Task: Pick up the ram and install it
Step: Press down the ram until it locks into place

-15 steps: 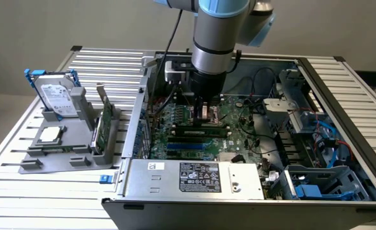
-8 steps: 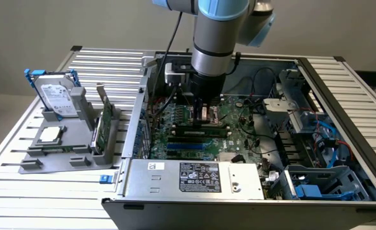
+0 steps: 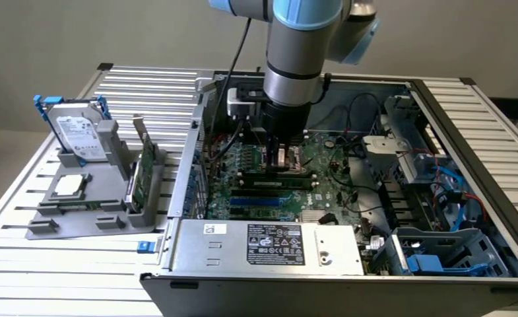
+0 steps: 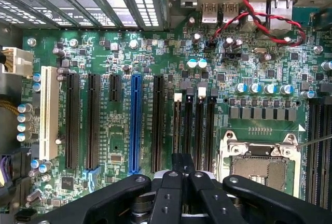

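In the exterior view my gripper (image 3: 281, 157) reaches down into the open computer case (image 3: 175, 198), its tip at the motherboard's memory slots. A long narrow green stick, the ram (image 3: 281, 175), lies along a slot right under the tip. I cannot tell whether the fingers touch it. The wrist view looks straight down on the black memory slots (image 4: 194, 125), with the gripper (image 4: 181, 163) shut over them. Its black fingers (image 4: 175, 182) are pressed together and nothing shows between them. The stick itself cannot be made out from this angle.
A grey holder (image 3: 82, 221) outside the case, on the exterior view's left, carries a silver hard drive (image 3: 76, 132), a green card with a metal bracket (image 3: 144, 170) and a small square chip (image 3: 69, 187). The processor socket (image 4: 259, 164) sits beside the slots. Red cables (image 4: 249, 16) loop near the rear ports.
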